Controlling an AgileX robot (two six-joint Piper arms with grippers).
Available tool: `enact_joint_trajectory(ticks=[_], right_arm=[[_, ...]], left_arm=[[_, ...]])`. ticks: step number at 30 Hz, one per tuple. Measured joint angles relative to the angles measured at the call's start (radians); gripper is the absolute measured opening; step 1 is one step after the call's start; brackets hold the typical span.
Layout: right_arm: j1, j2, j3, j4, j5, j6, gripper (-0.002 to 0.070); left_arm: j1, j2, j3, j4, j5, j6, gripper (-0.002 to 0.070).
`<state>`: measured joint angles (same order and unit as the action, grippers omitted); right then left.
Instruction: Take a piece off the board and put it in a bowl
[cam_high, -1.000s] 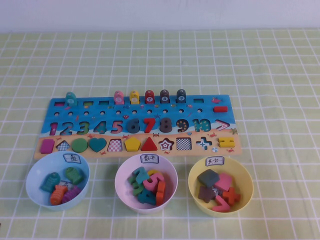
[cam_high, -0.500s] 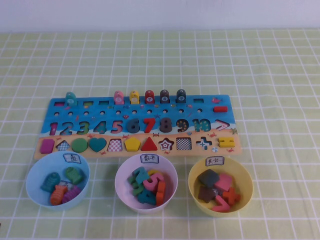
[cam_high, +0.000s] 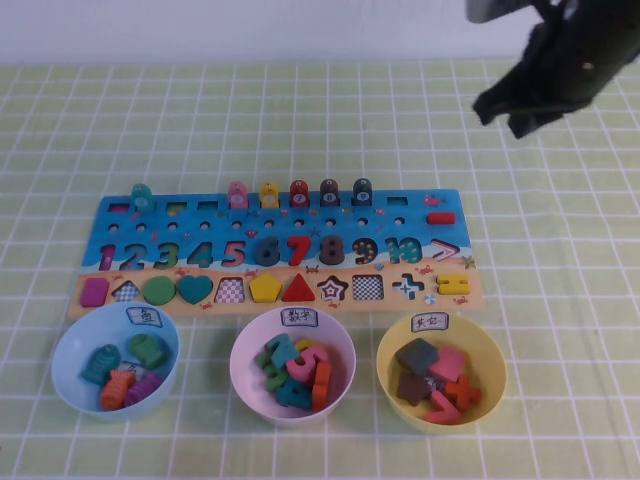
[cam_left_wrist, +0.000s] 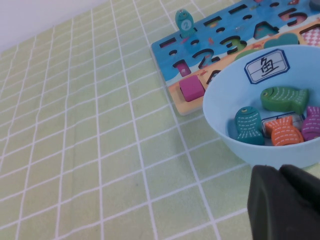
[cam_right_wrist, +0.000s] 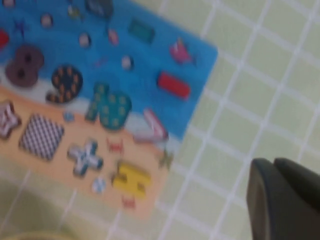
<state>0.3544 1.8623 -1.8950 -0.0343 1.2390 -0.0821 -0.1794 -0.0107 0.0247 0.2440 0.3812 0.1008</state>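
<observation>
Now the right hand (cam_high: 500, 112) has swung in above the worktop's far right corner, fingers pressed together, holding nothing. Dark piece (cam_high: 362, 192) stands at the board's (cam_high: 180, 245) far edge. Left hand (cam_left_wrist: 285, 205) hovers beside the blue bowl (cam_left_wrist: 225, 125), fingers together, empty.

high: raised, angled down, whole board (cam_high: 275, 255) | left wrist: close, bowl (cam_left_wrist: 225, 125) | right wrist: close, board's end
</observation>
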Motion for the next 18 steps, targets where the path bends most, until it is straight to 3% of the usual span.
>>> enact_joint_trajectory(ticks=[9, 18], right_arm=[[0.082, 0.351, -0.418, -0.002, 0.001, 0.002, -0.0017], [0.088, 0.467, -0.486, 0.102, 0.006, 0.002, -0.0012]], left_arm=[[0.0, 0.0, 0.0, 0.058, 0.007, 0.0, -0.0005], [0.0, 0.0, 0.0, 0.071, 0.007, 0.0, -0.0005]])
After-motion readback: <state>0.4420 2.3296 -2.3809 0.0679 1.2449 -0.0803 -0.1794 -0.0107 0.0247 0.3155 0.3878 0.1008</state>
